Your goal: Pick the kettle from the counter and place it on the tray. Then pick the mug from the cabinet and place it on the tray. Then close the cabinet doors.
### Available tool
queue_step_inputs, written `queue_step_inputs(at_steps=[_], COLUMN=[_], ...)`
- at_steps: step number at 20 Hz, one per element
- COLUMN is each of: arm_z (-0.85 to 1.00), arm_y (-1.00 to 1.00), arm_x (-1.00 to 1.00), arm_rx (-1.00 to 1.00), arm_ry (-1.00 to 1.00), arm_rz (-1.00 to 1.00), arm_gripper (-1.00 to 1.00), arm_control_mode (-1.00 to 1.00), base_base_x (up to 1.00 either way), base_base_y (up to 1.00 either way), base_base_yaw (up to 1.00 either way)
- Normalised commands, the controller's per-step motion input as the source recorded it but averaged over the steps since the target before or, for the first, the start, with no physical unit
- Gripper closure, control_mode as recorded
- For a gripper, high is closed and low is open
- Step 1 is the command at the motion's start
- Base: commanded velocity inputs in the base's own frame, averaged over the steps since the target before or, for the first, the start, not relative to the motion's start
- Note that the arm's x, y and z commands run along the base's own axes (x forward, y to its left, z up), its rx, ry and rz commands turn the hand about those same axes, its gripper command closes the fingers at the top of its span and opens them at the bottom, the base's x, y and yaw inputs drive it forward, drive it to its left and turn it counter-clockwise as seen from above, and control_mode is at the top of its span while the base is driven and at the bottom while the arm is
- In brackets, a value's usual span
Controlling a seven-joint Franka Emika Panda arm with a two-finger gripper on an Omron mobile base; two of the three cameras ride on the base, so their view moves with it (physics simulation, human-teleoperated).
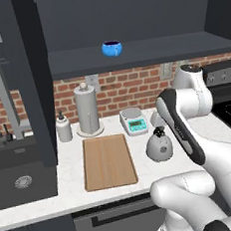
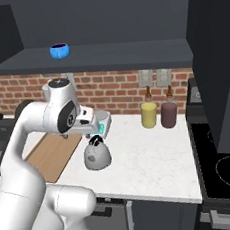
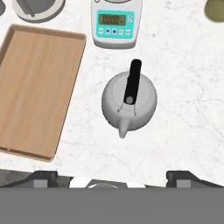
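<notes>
Left base view: the kettle (image 1: 158,147) stood upright on the white bench (image 1: 189,130), just right of the tray (image 1: 108,161) and apart from it. Tray lay flat w/ nothing on it. Behind it stood a grey paper-towel roll (image 1: 87,110), a soap bottle (image 1: 63,127) and a scale (image 1: 133,120). The mug (image 1: 112,49) sat on the cabinet shelf (image 1: 146,52) above the bench, the cabinet door (image 1: 36,80) on the left standing open. Arm reached over the bench right of the kettle; jaws hidden behind the arm here.

Right base view: the hand hung above the kettle (image 2: 96,155), not touching it. Kettle on the bench (image 2: 151,153), near the tray (image 2: 53,153) edge. Mug (image 2: 59,51) on the shelf (image 2: 105,55), upper left. A yellow canister (image 2: 148,115) and a brown canister (image 2: 168,115) stood by the brick wall (image 2: 114,89), well apart from the kettle. Cooktop (image 2: 223,166) at right.

Hand view: gripper (image 3: 111,180) looked straight down on the kettle (image 3: 129,104); black handle arched across the lid, spout toward the frame bottom. Jaws spread wide, holding nothing, fingertips (image 3: 43,178) clear of the kettle. Tray (image 3: 37,89) lay left of the kettle, scale (image 3: 116,22) above it.
</notes>
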Motion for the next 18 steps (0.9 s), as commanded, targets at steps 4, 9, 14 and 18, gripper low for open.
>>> queue_step_inputs(at_steps=[4, 9, 14, 18], arm_z=[-0.31, -0.25, -0.20, -0.24], arm_y=[-0.16, -0.01, -0.02, -0.05], arm_x=[0.36, 0.60, 0.53, 0.31], arm_rx=[0.00, 0.00, 0.00, 0.00], arm_ry=[0.01, 0.03, 0.07, 0.04], arm_rz=[-0.01, -0.05, 0.00, 0.00], arm_gripper=[-1.00, -1.00, -1.00, -1.00], arm_control_mode=[-1.00, -1.00, -1.00, -1.00], base_base_x=[0.00, 0.00, 0.00, 0.00], base_base_y=[0.00, 0.00, 0.00, 0.00], base_base_yaw=[0.00, 0.00, 0.00, 0.00])
